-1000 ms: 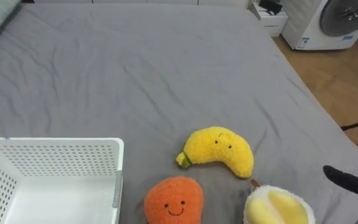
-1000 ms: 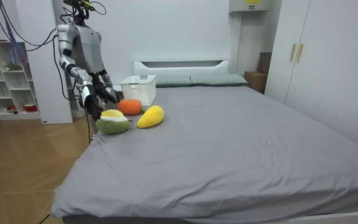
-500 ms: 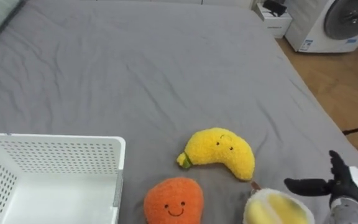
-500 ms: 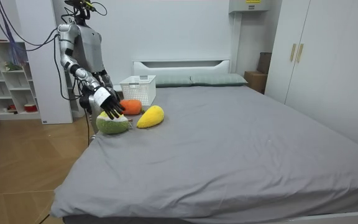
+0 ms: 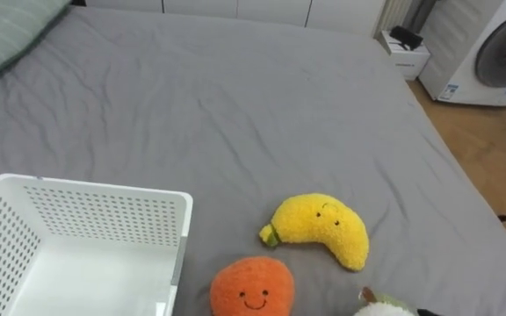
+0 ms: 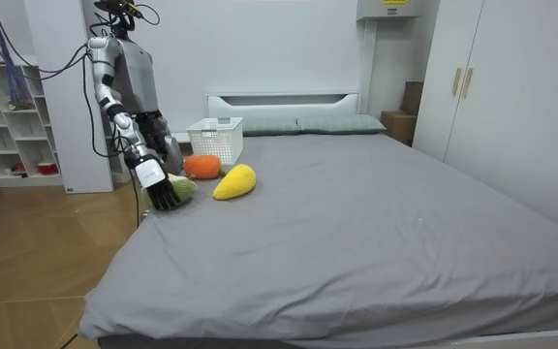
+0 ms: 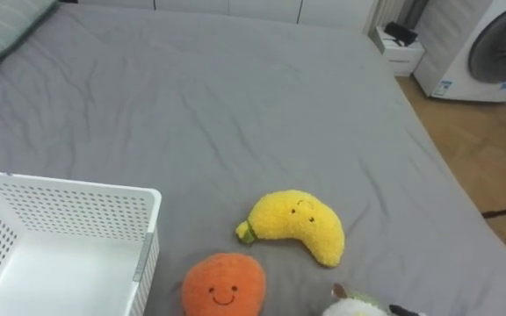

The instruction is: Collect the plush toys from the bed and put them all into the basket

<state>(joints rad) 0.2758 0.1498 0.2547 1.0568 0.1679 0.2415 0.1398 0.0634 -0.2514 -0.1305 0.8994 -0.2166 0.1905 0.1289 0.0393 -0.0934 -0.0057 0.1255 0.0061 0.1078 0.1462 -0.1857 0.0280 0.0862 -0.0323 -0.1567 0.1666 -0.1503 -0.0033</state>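
Toys lie in a cluster on the grey bed (image 5: 235,105), near the side edge where the robot stands and not far from the head-end corner. There is a yellow banana plush (image 5: 316,233), a smiling orange plush (image 5: 253,286) just beside it, and a green-and-white plush (image 6: 186,186) nearest the edge. A white basket (image 5: 95,204) sits on the bed next to the orange plush, on the side toward the pillow (image 5: 7,31), and the part of its inside that can be seen holds nothing.

In the room view the robot's right hand (image 6: 163,192) hangs against the green-and-white plush (whether it grips the toy cannot be told). The step in hand looks like the first pick-up. The next move likely calls for a firm hold round the soft toy, a lift, then a carry over the orange plush to the basket.
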